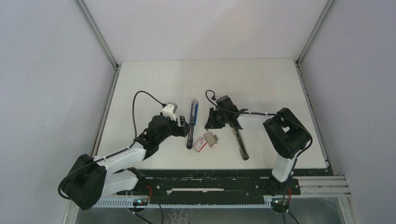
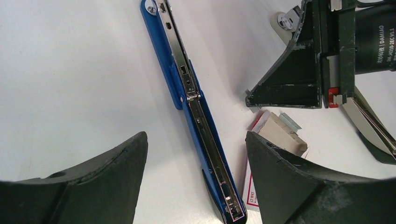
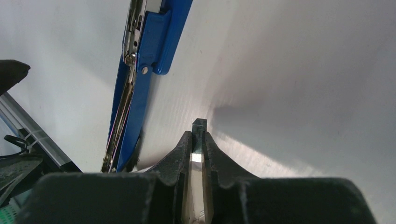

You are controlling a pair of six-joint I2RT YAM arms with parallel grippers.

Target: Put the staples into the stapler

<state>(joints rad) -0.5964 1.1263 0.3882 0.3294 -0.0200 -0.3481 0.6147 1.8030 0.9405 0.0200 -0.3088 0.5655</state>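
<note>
The blue stapler (image 1: 192, 122) lies opened out flat on the table, its metal staple channel facing up (image 2: 201, 121). My left gripper (image 1: 183, 127) is open, and its fingers (image 2: 112, 182) hover just left of the stapler's middle without touching it. My right gripper (image 1: 211, 122) hovers just right of the stapler and is shut on a short silver-grey staple strip (image 3: 200, 126). The strip sticks out past the fingertips, just above the table. The stapler also shows in the right wrist view (image 3: 140, 79). The red-and-white staple box (image 1: 200, 144) and its grey tray (image 1: 211, 138) lie beside the stapler's near end.
A long dark bar with a metal strip (image 1: 240, 143) lies right of the box, under the right arm, and also shows in the left wrist view (image 2: 371, 123). The white table is bounded by grey walls at the back and both sides.
</note>
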